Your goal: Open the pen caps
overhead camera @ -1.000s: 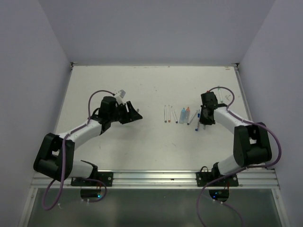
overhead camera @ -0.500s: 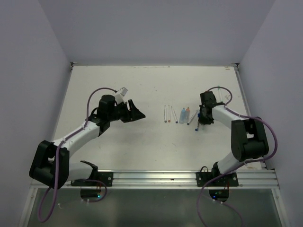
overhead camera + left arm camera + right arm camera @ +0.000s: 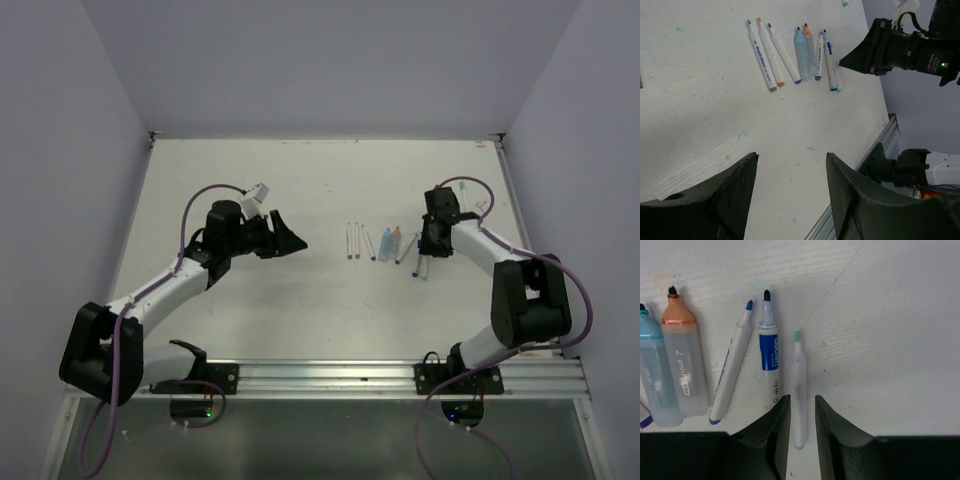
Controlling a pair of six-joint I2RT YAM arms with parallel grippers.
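Several pens (image 3: 385,243) lie in a row mid-table, all with bare tips. In the right wrist view I see a light blue marker (image 3: 657,375), an orange marker (image 3: 684,365), a thin blue-tipped pen (image 3: 732,370), a blue-labelled pen (image 3: 768,355) and a green-tipped pen (image 3: 799,365). My right gripper (image 3: 802,400) (image 3: 432,252) is open, straddling the green-tipped pen's rear end with a gap on its right side. My left gripper (image 3: 791,154) (image 3: 290,240) hangs open and empty left of the row (image 3: 802,55). A small green piece (image 3: 845,2), perhaps one of the pen caps, shows at the frame's top edge.
The white table (image 3: 300,300) is walled at the back and on both sides. A metal rail (image 3: 330,375) runs along the near edge. Purple cables (image 3: 205,195) loop over both arms.
My right jaws have parted and let go of the green-tipped pen, which now lies beside the blue-labelled pen. My left arm has edged slightly right.
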